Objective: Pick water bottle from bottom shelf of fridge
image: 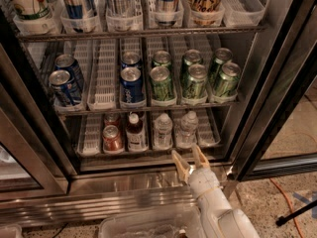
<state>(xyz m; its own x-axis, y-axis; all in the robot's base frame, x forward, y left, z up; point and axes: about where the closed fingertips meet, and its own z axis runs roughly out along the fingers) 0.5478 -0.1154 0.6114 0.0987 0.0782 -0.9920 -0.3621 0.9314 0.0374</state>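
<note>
The fridge stands open in front of me. On its bottom shelf stand two clear water bottles with white caps, one at centre and one to its right. My gripper is open and empty, fingers pointing up at the shelf's front edge. It sits just below and in front of the right water bottle, apart from it. The white arm runs down to the lower right.
A red can and a dark brown drink bottle stand left of the water bottles. Green cans and blue cans fill the rack above. A dark door frame stands at right. An orange cable lies on the floor.
</note>
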